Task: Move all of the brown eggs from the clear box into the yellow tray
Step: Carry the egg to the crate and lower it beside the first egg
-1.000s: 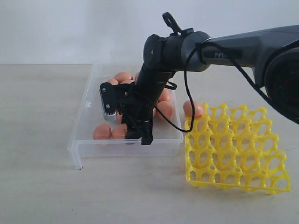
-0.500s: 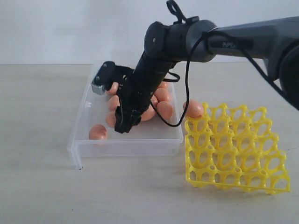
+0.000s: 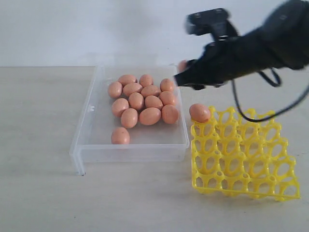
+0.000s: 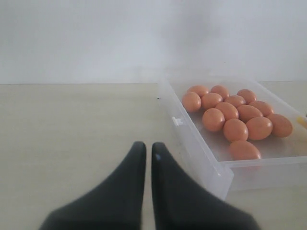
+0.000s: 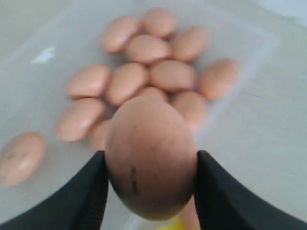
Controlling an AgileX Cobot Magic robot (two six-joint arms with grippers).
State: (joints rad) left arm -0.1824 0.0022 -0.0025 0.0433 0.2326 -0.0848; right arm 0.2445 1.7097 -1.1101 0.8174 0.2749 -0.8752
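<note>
Pale tabletop [image 3: 38, 193] under the clear box [image 3: 130, 152]; my right gripper [image 5: 150, 158] clamps one brown egg [image 5: 151, 143] above that box's far right corner, long axis along my fingers [image 5: 81, 201]. Beside the box my left gripper [image 4: 148, 149] sits pinched together.

Right end effector [image 3: 184, 76]: we see motion blur.
Held egg [image 3: 181, 65], exterior view: a sliver shows.
Clear box [image 4: 193, 138], left wrist view: cut off.
</note>
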